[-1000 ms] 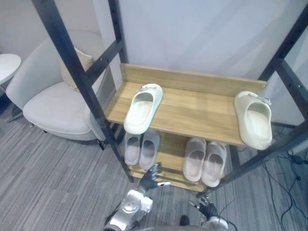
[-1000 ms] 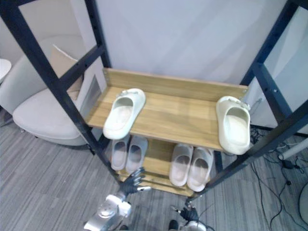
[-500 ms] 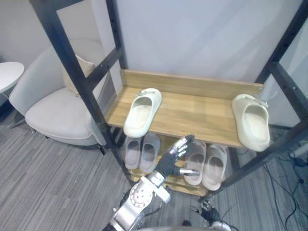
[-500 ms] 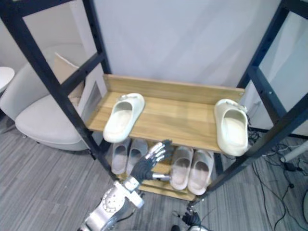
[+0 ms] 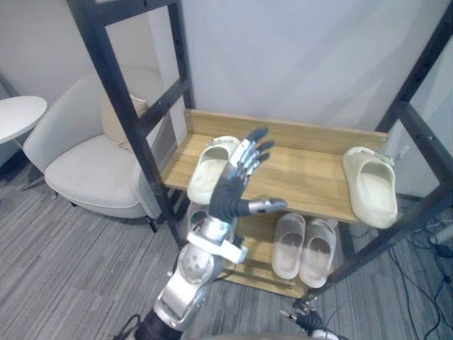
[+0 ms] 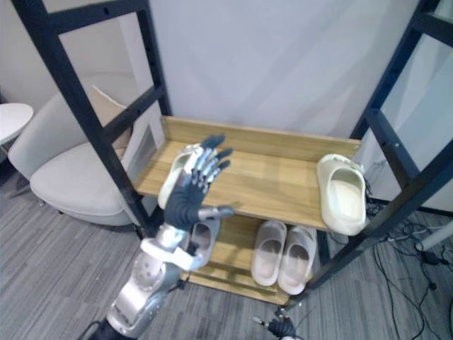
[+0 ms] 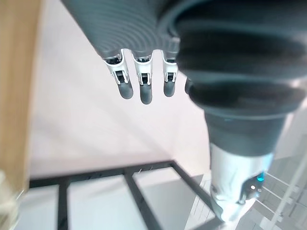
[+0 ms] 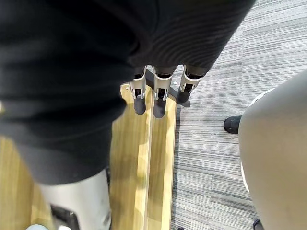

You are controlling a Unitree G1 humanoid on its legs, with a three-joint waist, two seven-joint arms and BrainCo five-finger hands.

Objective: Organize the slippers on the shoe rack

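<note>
Slippers in cream sit apart on the shoe rack's upper shelf (image 5: pixel 304 177): one slipper (image 5: pixel 205 173) near the shelf's left end, angled over its front edge, and the other slipper (image 5: pixel 371 188) at the right end, also overhanging. Two more pairs lie on the rack's lower shelf, the right pair (image 5: pixel 304 244) in plain sight.

What has just changed is the left hand (image 5: pixel 241 177). Half a second ago it was down by the lower shelf; now it is up in front of the upper shelf, over the left-end slipper. Its fingers (image 5: pixel 251 149) are straight and fanned with the thumb stuck out sideways, and they hold nothing. We read this as the start of a reach for that slipper, so no sorting has been done yet and the two upper slippers remain unpaired.

Part of the left-end slipper is behind the palm, and we cannot tell whether the hand touches it or hovers above. The lower shelf's left pair is mostly behind the forearm. The right hand (image 5: pixel 304 319) hangs low, below the rack's front edge and cut off there; its fingers (image 8: pixel 154 103) look relaxed and empty beside the bottom board.
</note>
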